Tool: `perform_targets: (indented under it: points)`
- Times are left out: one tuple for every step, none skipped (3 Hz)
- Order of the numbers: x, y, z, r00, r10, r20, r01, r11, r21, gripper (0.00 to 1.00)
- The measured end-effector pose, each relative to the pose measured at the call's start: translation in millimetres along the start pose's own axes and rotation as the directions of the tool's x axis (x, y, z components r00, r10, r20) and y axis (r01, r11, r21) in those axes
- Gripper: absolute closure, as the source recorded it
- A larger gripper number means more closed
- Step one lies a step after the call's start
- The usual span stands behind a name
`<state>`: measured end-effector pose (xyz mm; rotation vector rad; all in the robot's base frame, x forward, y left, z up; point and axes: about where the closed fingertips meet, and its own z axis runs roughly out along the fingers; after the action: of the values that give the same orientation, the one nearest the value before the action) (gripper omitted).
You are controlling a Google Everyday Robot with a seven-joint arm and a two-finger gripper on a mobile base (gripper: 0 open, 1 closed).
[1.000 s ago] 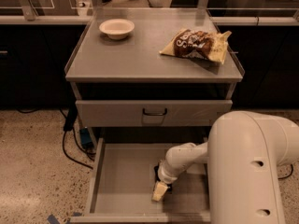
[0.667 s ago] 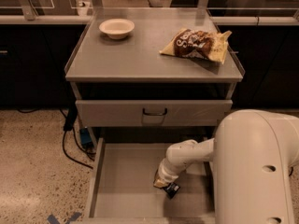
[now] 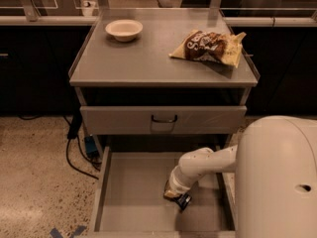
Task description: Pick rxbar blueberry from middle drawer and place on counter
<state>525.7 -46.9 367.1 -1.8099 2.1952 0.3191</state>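
Note:
The middle drawer [image 3: 131,195] is pulled open at the bottom of the cart, its grey floor showing. My gripper [image 3: 176,194] reaches down into it from the right, over the floor's right half. It is shut on the rxbar blueberry [image 3: 184,201], a small dark navy bar that sticks out at the gripper's tip just above the drawer floor. The counter [image 3: 148,58] is the cart's flat grey top, above and behind the drawer.
A brown-and-yellow chip bag [image 3: 210,46] lies on the counter's right side and a pale bowl [image 3: 124,29] at its back left. The closed upper drawer with a dark handle [image 3: 163,119] overhangs the open one. My arm's white body [image 3: 282,182] fills the lower right. Cables [image 3: 74,148] lie on the floor at left.
My gripper has risen slightly from the drawer floor, and the dark bar has come into view at its tip.

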Motion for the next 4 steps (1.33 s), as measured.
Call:
perform_targets:
  points:
    - [-4,10,-32,1.000,-0.012,0.009,0.012,0.9995,0.029,1.00]
    - [-14,17,-65,0.998,-0.012,0.066,0.009,0.9992,0.040,1.00]
    - [-15,24,-106,0.989,-0.073,0.128,0.065,0.9955,0.070,1.00]
    - [-12,32,-159,0.977,-0.120,0.175,0.098,0.9870,0.127,1.00]
